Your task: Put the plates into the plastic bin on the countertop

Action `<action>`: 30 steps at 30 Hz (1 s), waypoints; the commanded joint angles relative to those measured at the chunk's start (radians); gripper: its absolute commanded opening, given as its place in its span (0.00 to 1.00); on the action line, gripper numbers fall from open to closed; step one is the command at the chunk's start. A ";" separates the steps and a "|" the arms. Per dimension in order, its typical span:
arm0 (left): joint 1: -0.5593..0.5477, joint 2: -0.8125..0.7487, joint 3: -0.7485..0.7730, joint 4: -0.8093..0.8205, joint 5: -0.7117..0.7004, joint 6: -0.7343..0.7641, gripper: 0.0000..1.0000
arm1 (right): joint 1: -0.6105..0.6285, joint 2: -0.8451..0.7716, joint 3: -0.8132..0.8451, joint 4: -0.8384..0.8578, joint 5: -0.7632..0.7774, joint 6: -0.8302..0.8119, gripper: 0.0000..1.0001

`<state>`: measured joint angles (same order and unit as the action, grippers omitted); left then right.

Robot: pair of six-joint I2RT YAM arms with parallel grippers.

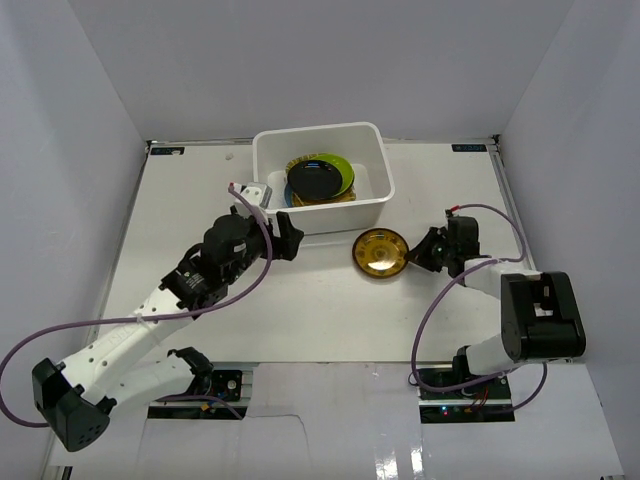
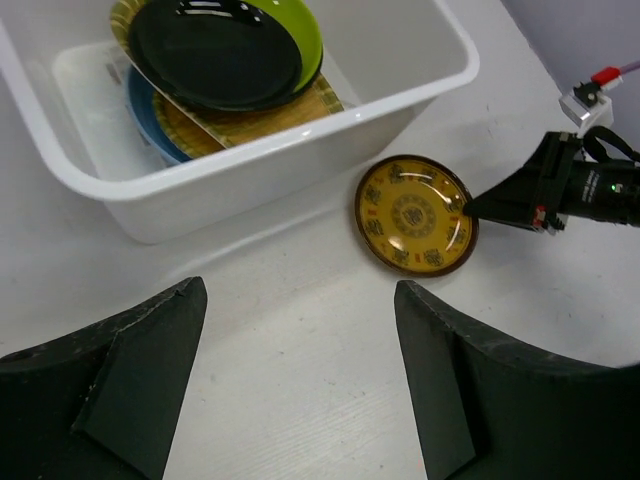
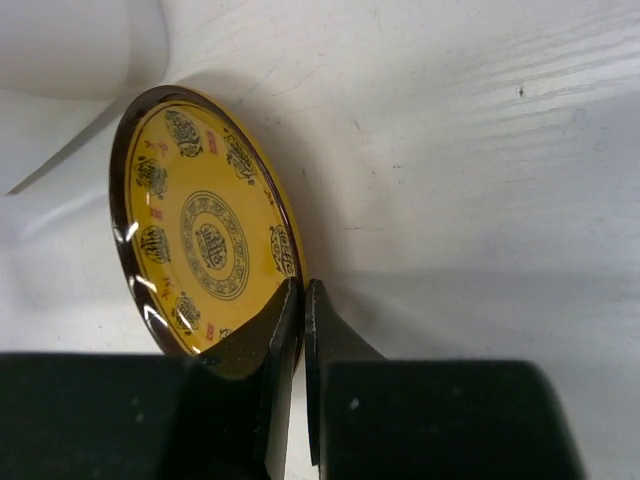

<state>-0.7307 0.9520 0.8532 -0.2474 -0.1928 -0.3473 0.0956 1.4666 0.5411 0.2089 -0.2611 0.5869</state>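
Observation:
The white plastic bin [image 1: 320,132] stands at the back of the countertop [image 1: 320,310]. It holds a glossy black plate [image 1: 315,180] on a lime green plate [image 1: 346,172], with a yellow woven-look plate [image 2: 250,125] and a light blue plate [image 2: 148,120] under them. A yellow plate with a dark pattern [image 1: 380,250] is in front of the bin's right corner. My right gripper [image 1: 418,256] is shut on that plate's right rim [image 3: 302,288]. My left gripper [image 1: 290,240] is open and empty in front of the bin [image 2: 300,290]. The other plates are in the bin.
White walls close in the countertop on the left, back and right. The right arm's cable [image 1: 500,215] loops beside its wrist. The left arm [image 1: 200,275] reaches diagonally across the left half.

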 commanded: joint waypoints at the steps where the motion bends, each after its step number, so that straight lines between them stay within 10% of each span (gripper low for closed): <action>1: -0.004 -0.055 0.073 -0.012 -0.126 0.060 0.87 | 0.000 -0.119 0.005 -0.056 0.054 -0.038 0.08; 10: -0.001 -0.133 0.037 0.062 -0.349 0.077 0.98 | 0.065 -0.548 0.143 -0.420 -0.163 -0.168 0.08; 15: 0.001 -0.160 0.006 0.103 -0.405 0.099 0.98 | 0.131 -0.542 0.336 -0.322 -0.187 -0.116 0.08; 30: 0.004 -0.205 -0.083 0.126 -0.468 0.131 0.98 | 0.257 0.354 1.132 -0.336 0.006 -0.125 0.08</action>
<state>-0.7296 0.7609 0.7685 -0.1482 -0.6472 -0.2317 0.3283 1.7569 1.5620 -0.0704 -0.3046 0.4744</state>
